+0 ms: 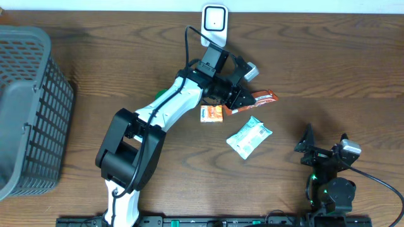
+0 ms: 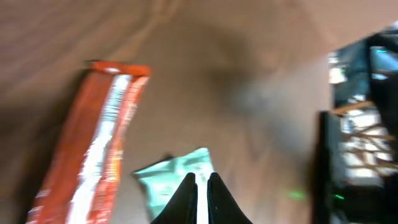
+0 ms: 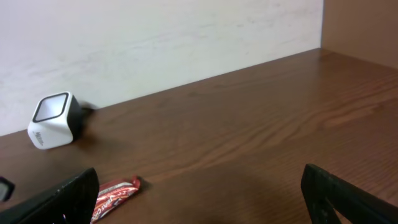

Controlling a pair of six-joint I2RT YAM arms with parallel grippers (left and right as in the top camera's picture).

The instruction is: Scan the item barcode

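Black fingertips of the left gripper [image 2: 201,180] sat pressed together with nothing between them, blurred in the left wrist view, above a green-and-white packet [image 2: 171,180] lying on the brown surface [image 2: 249,74]. To their left lay a long orange-red snack bar [image 2: 93,146], flat on the surface and not between the fingers. From overhead, that gripper hung at the bar's left end; it did not touch the wrapper. A small orange packet [image 1: 211,113] lay just beside the bar. The white scanner [image 1: 214,19] stood beyond, at the far edge. The right gripper [image 1: 325,142] sat well apart on the right, fingers spread wide and empty. A grey basket [image 1: 28,107] stood at the left edge.
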